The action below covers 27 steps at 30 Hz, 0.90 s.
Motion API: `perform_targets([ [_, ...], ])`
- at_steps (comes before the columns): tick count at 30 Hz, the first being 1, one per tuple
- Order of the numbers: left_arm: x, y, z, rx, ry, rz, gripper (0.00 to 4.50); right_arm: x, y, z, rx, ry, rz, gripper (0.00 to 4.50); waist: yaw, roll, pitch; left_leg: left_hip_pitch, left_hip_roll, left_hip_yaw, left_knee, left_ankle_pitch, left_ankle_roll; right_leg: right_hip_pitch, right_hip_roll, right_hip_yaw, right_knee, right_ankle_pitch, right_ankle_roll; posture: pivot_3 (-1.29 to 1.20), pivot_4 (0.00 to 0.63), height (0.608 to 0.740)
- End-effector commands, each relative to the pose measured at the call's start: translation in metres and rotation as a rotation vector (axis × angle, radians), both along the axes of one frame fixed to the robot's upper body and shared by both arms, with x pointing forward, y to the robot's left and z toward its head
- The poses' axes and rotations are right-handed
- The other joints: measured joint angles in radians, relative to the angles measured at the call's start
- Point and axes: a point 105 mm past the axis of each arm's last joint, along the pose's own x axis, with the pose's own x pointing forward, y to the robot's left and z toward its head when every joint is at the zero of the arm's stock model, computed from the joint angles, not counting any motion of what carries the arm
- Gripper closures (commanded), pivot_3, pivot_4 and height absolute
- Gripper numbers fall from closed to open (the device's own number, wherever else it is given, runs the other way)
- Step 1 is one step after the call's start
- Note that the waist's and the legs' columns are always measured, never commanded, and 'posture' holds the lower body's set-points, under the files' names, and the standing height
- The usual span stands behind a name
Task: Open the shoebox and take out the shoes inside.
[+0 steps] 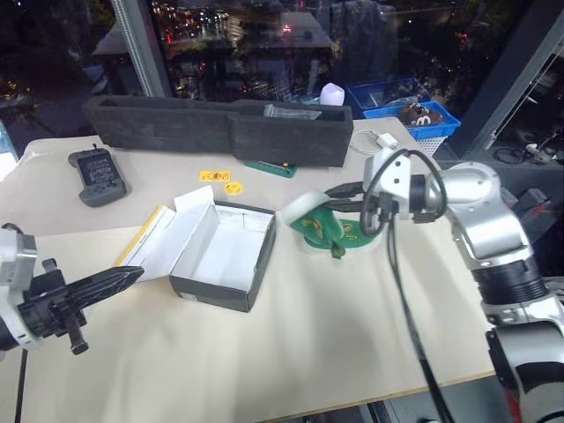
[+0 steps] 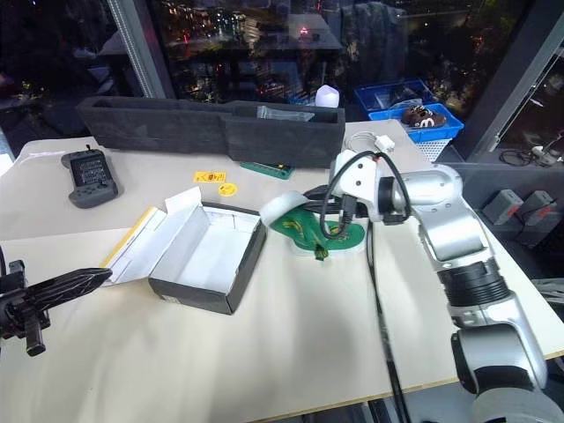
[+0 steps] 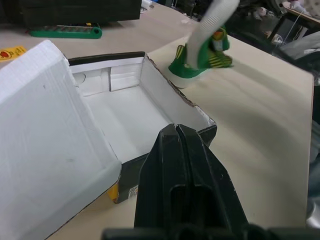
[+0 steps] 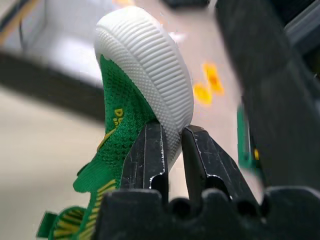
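The shoebox (image 1: 220, 256) stands open in the middle of the table. Its white inside is empty and its lid (image 1: 163, 238) is folded back to the left, yellow edge showing. To the right of the box my right gripper (image 1: 339, 192) is shut on the white sole of a green shoe (image 4: 145, 65), which it holds tilted, sole up. Just under that shoe a second green shoe (image 1: 348, 238) lies on the table. My left gripper (image 1: 132, 275) is shut on nothing and points at the box from the front left, apart from it.
A long dark grey foam tray (image 1: 220, 128) runs along the back of the table. A grey controller (image 1: 97, 174) lies at the back left. Yellow stickers (image 1: 220, 181) and a green tool (image 1: 271, 167) lie behind the box. Blue baskets (image 1: 414, 110) stand beyond the table.
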Motion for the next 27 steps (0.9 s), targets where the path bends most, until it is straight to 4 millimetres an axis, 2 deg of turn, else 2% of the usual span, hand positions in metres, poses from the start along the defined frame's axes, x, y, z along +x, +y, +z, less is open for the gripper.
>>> perform_targets([
  [1,0.002,-0.001,0.005,0.024,-0.029,-0.014,4.50,-0.024,0.004,-0.010,-0.170,0.067,0.160,4.31,-0.002,0.000,0.000,0.000,0.000,0.000,0.000,0.000,0.000,0.000,0.000,0.000,0.000,0.000,0.000,0.00,0.150,0.738],
  [8,0.005,-0.004,0.005,0.022,-0.031,-0.025,4.50,-0.053,0.008,-0.062,-0.475,0.271,0.398,4.31,0.001,0.000,0.001,0.001,0.000,0.000,0.001,0.000,0.000,0.001,-0.001,0.000,0.000,0.000,0.000,0.00,0.150,0.738],
  [13,0.001,-0.007,0.006,0.020,-0.032,-0.029,4.50,-0.036,-0.010,-0.079,-0.633,0.292,0.362,4.31,0.016,0.000,0.001,0.002,-0.001,0.000,0.002,0.000,0.000,0.003,-0.002,-0.001,0.000,0.000,0.001,0.00,0.150,0.738],
  [16,-0.002,-0.007,0.005,0.020,-0.028,-0.021,4.50,-0.014,-0.019,-0.069,-0.656,0.266,0.285,4.31,0.032,0.000,0.001,0.002,-0.001,0.000,0.005,-0.001,-0.001,0.003,-0.004,-0.002,-0.001,0.000,0.001,0.00,0.150,0.738],
  [17,-0.002,-0.007,0.004,0.019,-0.027,-0.020,4.50,-0.005,-0.025,-0.066,-0.671,0.253,0.247,4.31,0.038,0.000,0.001,0.003,-0.001,0.001,0.006,-0.005,-0.008,0.003,-0.005,-0.003,-0.003,0.001,0.001,0.00,0.150,0.738],
  [21,-0.002,-0.008,0.004,0.021,-0.026,-0.019,4.50,0.011,-0.039,-0.065,-0.735,0.244,0.177,4.31,0.055,0.001,0.001,-0.001,-0.002,0.001,0.010,-0.006,-0.010,0.004,-0.006,-0.003,-0.012,0.002,0.004,0.00,0.150,0.738],
  [23,-0.001,-0.009,0.004,0.024,-0.026,-0.023,4.50,0.019,-0.049,-0.074,-0.802,0.255,0.132,4.31,0.062,0.001,0.002,-0.004,-0.003,0.002,0.014,-0.006,-0.010,0.004,-0.007,-0.002,-0.013,0.002,0.004,0.00,0.150,0.738],
  [27,0.001,-0.009,0.005,0.029,-0.028,-0.023,4.50,0.021,-0.058,-0.106,-0.892,0.324,0.132,4.31,0.066,-0.001,0.000,-0.008,-0.003,0.002,0.015,-0.006,-0.009,0.004,-0.007,-0.002,-0.014,0.004,0.007,0.00,0.150,0.738],
])
